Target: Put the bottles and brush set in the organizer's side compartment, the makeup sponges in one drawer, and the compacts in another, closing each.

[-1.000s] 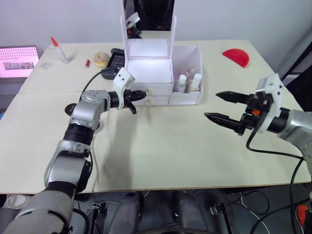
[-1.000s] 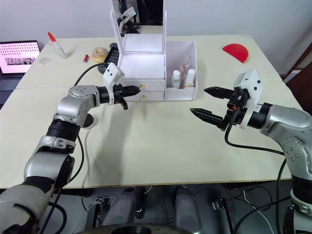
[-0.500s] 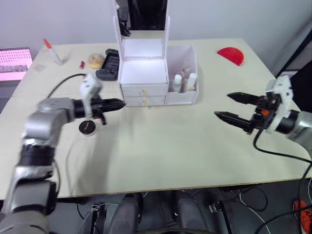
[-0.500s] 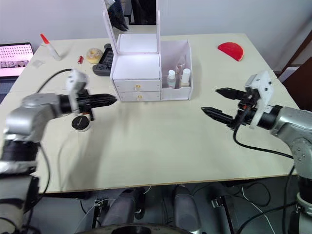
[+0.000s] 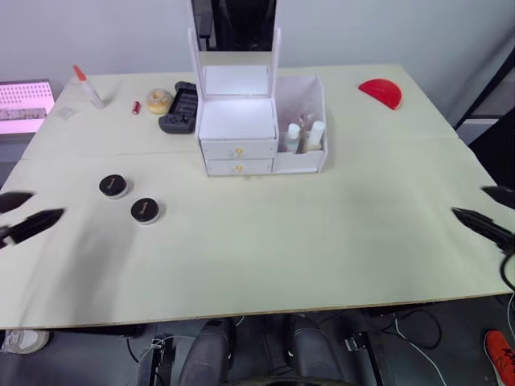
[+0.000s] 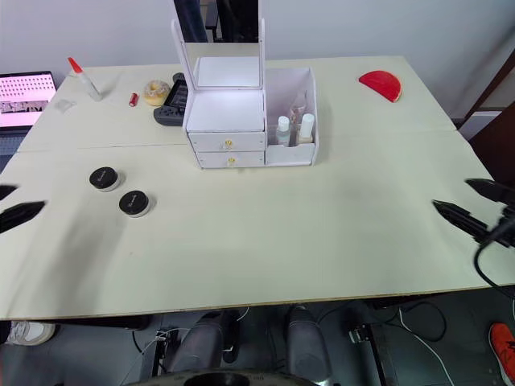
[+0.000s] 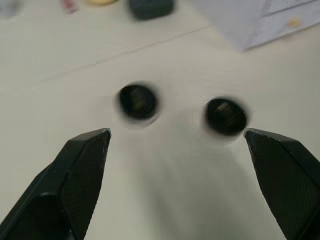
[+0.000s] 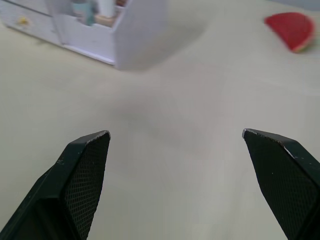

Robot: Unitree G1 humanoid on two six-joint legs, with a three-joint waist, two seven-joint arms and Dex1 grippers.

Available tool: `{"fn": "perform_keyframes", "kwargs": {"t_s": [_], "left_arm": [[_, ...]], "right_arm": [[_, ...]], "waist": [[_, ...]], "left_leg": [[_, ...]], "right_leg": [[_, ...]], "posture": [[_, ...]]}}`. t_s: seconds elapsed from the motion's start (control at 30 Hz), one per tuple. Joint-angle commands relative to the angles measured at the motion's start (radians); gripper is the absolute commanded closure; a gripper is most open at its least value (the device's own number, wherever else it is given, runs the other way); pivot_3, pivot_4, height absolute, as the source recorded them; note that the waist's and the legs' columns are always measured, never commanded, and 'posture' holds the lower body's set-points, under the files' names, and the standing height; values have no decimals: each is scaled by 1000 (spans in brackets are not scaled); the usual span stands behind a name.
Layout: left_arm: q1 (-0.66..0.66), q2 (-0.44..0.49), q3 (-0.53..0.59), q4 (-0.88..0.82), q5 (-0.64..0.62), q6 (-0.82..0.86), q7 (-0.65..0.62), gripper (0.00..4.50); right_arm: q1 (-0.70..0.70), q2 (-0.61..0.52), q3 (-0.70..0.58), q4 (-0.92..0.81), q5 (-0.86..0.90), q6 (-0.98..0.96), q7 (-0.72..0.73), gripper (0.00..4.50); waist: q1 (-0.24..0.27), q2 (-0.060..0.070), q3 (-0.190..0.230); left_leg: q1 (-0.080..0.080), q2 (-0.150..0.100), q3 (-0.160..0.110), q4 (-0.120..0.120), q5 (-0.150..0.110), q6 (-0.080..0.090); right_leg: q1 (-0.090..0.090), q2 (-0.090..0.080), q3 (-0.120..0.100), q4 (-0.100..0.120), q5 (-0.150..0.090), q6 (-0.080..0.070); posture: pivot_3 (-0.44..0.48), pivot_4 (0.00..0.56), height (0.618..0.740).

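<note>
lying on the pale table (image 5: 322, 241) to the left of the organizer, the two round black-lidded compacts (image 5: 113, 186) (image 5: 145, 211) sit side by side but apart, still outside any drawer. the white plastic organizer with its upright mirror (image 5: 239, 129) stands toward the far middle of the table, both gold-knobbed drawers (image 5: 238, 159) looking shut, and small white bottles (image 5: 305, 137) stand in its tall open side compartment (image 5: 304, 121). the pink sponges are nowhere to be made out; whether they sit inside a drawer cannot be told.

the left gripper (image 7: 177, 150) hangs at the table's left edge with its black fingers spread wide and empty, and both compacts lie straight ahead of it, between it and the organizer. it is by far the nearer tool, so a reach forward from the left looks the natural next move. the right gripper (image 8: 175, 150), also spread wide and empty, hangs at the right edge, well apart from the compacts, with the organizer's side ahead of it. both arms are cut off at the frame edges.
</note>
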Motion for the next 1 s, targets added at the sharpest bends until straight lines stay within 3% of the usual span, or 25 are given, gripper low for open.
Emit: {"fn": "perform_keyframes", "kwargs": {"t_s": [0.03,0.57,0.73,1.0], "left_arm": [[8,9,57,101,22,-120,21,36],[-14,5,-15,109,11,-180,43,36],[37,-135,-48,-172,-60,-86,129,36],[121,-507,-280,-833,-186,127,531,36]], "right_arm": [[-4,-15,-32,75,-28,-80,21,0],[-2,-1,-5,46,-9,-66,17,0],[-55,6,69,-198,65,64,-37,0],[-381,54,357,-384,118,213,-184,0]], "waist": [[2,0,0],[0,0,0],[-5,1,-1],[5,-5,-1]], "left_leg": [[0,0,0,0,-1,-2],[3,1,16,-9,-1,-2],[4,1,19,-10,0,1],[3,1,18,-5,0,1]], "right_leg": [[-1,-2,0,0,0,0],[-4,-15,-5,0,0,0],[-5,-18,-5,0,0,0],[-4,-17,-8,2,2,2]], "posture": [[0,150,737],[0,150,737],[0,150,737],[0,150,737]]}}
